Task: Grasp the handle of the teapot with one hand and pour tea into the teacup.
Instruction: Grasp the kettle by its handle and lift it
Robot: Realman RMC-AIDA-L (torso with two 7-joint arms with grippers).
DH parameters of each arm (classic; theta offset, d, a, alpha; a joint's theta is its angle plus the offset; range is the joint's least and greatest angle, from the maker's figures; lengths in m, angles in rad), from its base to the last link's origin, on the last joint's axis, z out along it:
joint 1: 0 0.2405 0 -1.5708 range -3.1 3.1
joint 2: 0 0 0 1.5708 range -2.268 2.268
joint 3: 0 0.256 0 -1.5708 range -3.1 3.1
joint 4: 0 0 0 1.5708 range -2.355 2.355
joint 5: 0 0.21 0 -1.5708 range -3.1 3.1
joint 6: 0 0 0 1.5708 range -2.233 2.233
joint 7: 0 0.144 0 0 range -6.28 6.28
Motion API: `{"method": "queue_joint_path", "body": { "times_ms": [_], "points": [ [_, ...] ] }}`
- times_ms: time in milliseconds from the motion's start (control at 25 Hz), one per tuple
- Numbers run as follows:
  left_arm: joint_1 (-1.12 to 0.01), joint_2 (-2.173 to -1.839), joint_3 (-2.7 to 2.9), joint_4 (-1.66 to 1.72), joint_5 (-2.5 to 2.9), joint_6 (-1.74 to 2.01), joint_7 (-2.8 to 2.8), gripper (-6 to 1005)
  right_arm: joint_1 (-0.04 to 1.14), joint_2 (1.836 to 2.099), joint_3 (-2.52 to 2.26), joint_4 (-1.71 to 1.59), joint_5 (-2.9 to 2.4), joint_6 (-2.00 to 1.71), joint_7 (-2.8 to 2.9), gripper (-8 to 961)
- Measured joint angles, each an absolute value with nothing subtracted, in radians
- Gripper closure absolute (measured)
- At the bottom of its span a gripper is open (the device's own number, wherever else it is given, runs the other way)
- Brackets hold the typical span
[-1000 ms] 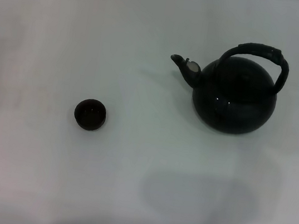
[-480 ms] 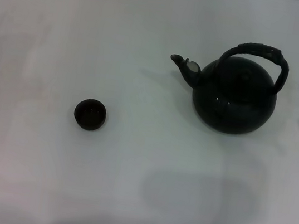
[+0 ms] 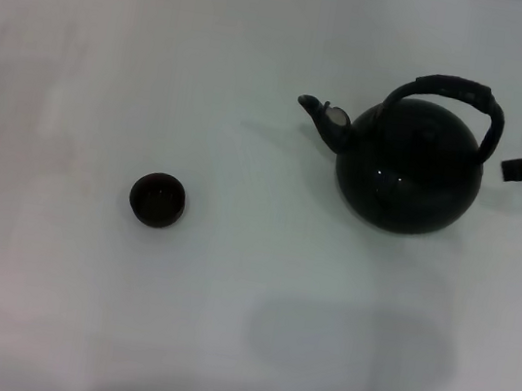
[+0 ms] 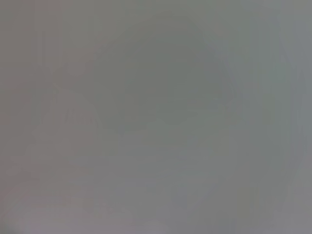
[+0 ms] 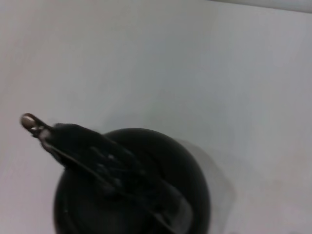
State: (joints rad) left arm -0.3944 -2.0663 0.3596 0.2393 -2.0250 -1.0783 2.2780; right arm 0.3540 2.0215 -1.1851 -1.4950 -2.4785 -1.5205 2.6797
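Note:
The glossy black teapot (image 3: 408, 168) stands on the white table at the right, its spout (image 3: 315, 110) pointing left. Its thick black arched handle (image 3: 451, 87) rises over the round body. The tiny dark teacup (image 3: 157, 199) stands alone at the left, well apart from the teapot. My right gripper (image 3: 512, 170) reaches in from the right edge as a dark bar, its tip just right of the handle's right end and not touching it. The right wrist view looks down on the teapot (image 5: 185, 180) and its handle (image 5: 112, 168). The left gripper is out of view.
The white table (image 3: 241, 330) spreads all around the two objects. The left wrist view shows only a plain grey surface (image 4: 156, 117).
My right gripper has come in from the right edge and moved left and down, now close beside the teapot's handle. Teapot and teacup have not moved.

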Motion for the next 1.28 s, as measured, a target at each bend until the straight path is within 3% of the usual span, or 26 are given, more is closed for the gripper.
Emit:
{"method": "queue_joint_path", "body": {
  "times_ms": [1200, 1280],
  "points": [
    [-0.402, -2.065, 0.363, 0.258, -2.026, -1.078, 2.276, 213, 0.361, 2.016, -1.27, -1.428, -2.386, -1.38, 2.675, 260],
    [-0.401, -2.065, 0.363, 0.259, -2.026, -1.078, 2.275, 213, 0.359, 2.016, -1.272, -1.425, -2.38, -1.375, 2.675, 315]
  ]
}}
